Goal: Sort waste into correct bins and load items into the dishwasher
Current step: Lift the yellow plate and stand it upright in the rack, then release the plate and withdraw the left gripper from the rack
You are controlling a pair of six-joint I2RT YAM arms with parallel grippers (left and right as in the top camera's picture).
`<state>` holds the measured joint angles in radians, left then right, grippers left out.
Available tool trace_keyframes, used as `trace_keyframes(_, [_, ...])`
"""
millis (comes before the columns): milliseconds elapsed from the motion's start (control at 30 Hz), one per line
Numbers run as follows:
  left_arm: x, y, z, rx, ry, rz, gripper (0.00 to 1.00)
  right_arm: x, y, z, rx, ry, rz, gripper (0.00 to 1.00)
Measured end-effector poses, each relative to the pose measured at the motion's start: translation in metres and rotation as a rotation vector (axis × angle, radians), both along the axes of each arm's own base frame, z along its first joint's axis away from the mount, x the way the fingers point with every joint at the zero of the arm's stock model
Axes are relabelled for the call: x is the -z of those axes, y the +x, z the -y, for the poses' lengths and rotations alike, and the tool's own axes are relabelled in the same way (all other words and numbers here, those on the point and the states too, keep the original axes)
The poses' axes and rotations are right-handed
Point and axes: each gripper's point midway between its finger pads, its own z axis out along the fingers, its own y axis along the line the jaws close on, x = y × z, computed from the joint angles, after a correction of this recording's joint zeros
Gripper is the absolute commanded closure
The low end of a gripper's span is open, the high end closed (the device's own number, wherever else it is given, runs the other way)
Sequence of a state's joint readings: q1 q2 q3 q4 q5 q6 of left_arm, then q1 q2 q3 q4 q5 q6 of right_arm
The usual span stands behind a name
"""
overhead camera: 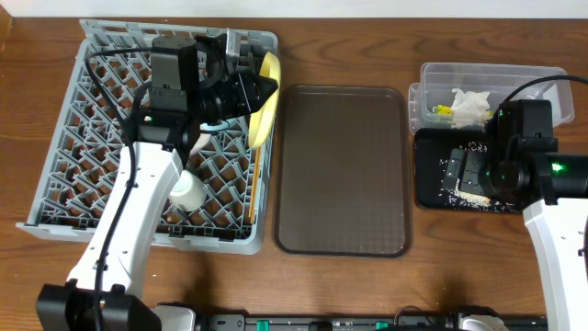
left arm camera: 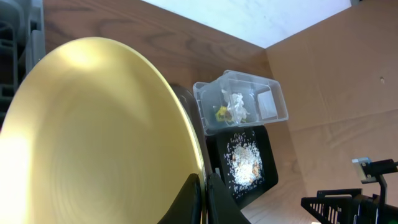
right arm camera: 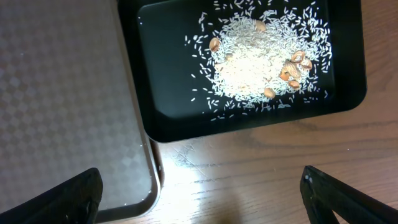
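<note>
Rack (overhead camera: 92, 156) sits at far left with the left arm over it. Left gripper (left arm camera: 204, 194) is pinched tight on the plate (left arm camera: 93, 143), fingertips clamping the rim at the bottom of the wrist view.

Overhead, the plate shows as a thin yellow crescent, so it stands on edge. Its plane runs front to back along the rack's right side and its face looks toward the brown tray (overhead camera: 342, 165). It hangs at the rack's back right corner, above the pegs; whether the lower rim touches the grid is hidden by the gripper.

Key relation: the plate edge lines up with the peg rows below, so the next move looks like a straight lowering into a slot. The left arm is the only one near.

A cup (overhead camera: 188, 191) lies in the rack toward the front. Chopsticks (overhead camera: 254, 188) lie along the rack's right edge, long axis front to back, just below the plate.

The tub (overhead camera: 524, 78) at back right holds the napkin (overhead camera: 470, 106) and wrapper (overhead camera: 445, 112). The black tray (right arm camera: 155, 93) just in front of it holds the rice (right arm camera: 255, 62).

Right gripper (right arm camera: 196, 183) hovers over the black tray's near edge, jaws spread wide, holding nothing, well apart from the rack.
</note>
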<state>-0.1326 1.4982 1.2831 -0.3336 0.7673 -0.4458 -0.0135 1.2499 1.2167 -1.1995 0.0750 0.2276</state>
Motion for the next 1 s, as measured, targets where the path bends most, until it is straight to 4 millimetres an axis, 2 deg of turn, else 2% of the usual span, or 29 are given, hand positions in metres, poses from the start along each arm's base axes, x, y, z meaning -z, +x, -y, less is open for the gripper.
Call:
trace_keyframes(267, [0.017,0.003,0.001,0.002,0.005,-0.049,0.94,0.0,0.0,0.0,0.0,0.0,0.0,0.01])
trace_keyframes(367, [0.035,0.003,-0.005,-0.029,0.047,-0.104,0.94,0.0,0.0,0.0,0.0,0.0,-0.001,0.01])
trace_keyframes(467, [0.055,0.003,-0.016,-0.076,0.119,-0.148,0.83,0.0,0.0,0.0,0.0,0.0,-0.001,0.01])
trace_keyframes(500, [0.059,0.004,-0.02,-0.088,0.142,-0.151,0.7,0.0,0.0,0.0,0.0,0.0,-0.001,0.01])
trace_keyframes(600, [0.064,0.006,-0.026,-0.091,0.198,-0.12,0.54,0.0,0.0,0.0,0.0,0.0,-0.001,0.01])
trace_keyframes(733, [0.065,0.008,-0.029,-0.085,0.235,-0.092,0.39,0.0,0.0,0.0,0.0,0.0,0.0,0.01])
trace_keyframes(833, [0.063,0.008,-0.031,-0.074,0.264,-0.061,0.35,-0.002,0.005,0.0,0.0,0.0,0.022,0.01])
trace_keyframes(1000, [0.045,-0.007,-0.044,-0.107,0.333,-0.022,0.27,-0.019,0.042,-0.007,-0.033,0.033,0.187,0.01])
